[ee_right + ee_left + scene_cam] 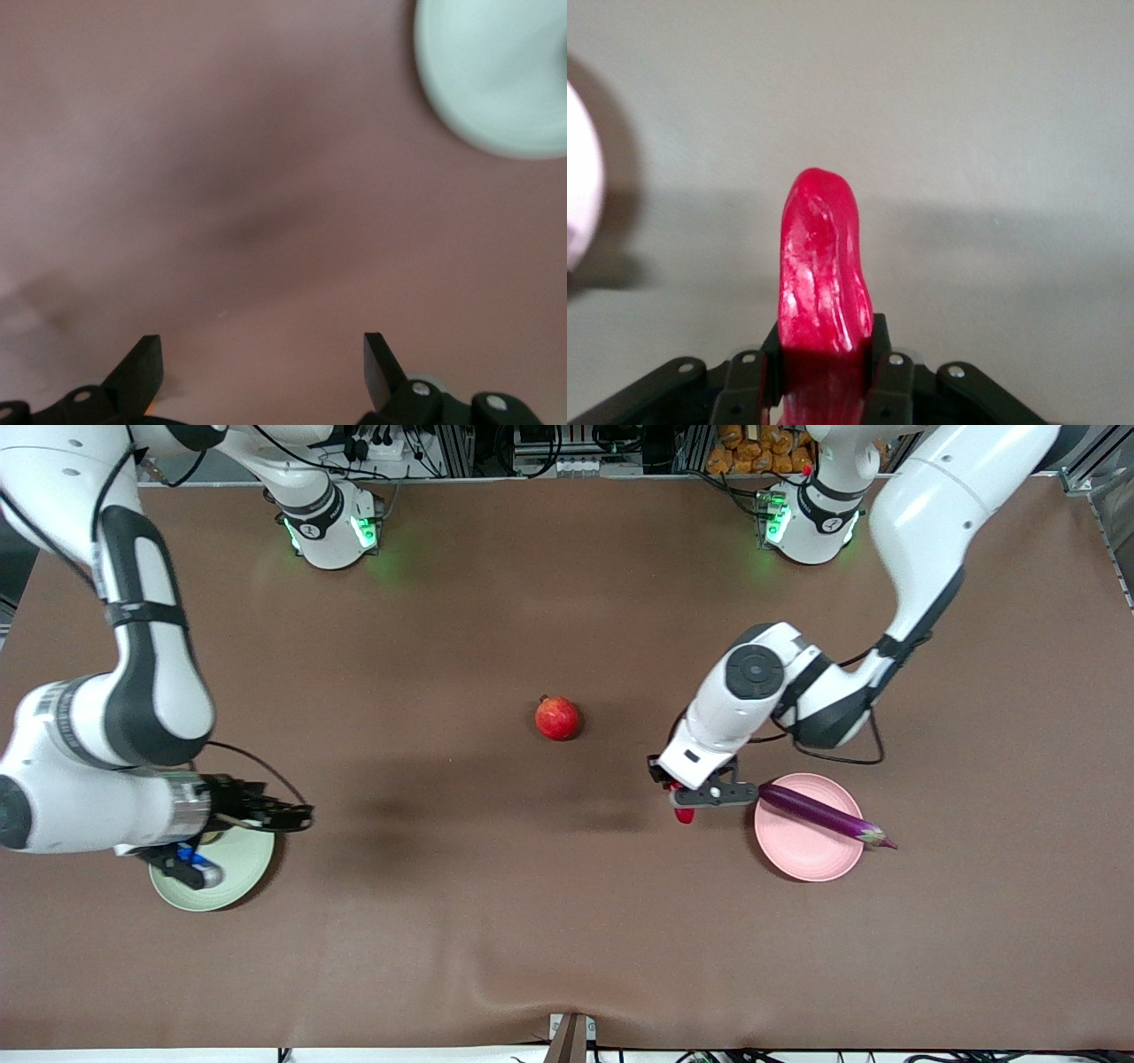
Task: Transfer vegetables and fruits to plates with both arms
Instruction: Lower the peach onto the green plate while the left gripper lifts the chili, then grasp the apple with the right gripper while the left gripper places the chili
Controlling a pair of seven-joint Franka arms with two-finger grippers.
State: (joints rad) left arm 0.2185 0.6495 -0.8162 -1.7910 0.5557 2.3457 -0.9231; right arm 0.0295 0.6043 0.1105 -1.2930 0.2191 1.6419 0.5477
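The left claw point(689, 804) pinches the red chili point(683, 812) between its fingers, well above the brown surface point(496, 921) just beside the pink plate point(808, 841); in the left wrist view the chili point(822, 266) stands out straight from the closed jaws, gripped around its middle. From the chili, the pink plate lies at about three o'clock in the front view, and the purple eggplant point(819, 813) already lies slanted across it, its green cap past the rim. To do this step well, I judge the chili should be kept high enough to clear the rim, carried over the bare part of the plate nearer the front camera, clear of the eggplant, and let go low so it does not roll. The pomegranate point(557, 718) sits at about ten o'clock from the chili, well apart. The right claw point(297, 815), fingers spread and empty, hovers at the edge of the green plate point(232, 881); the peach is not clearly visible.
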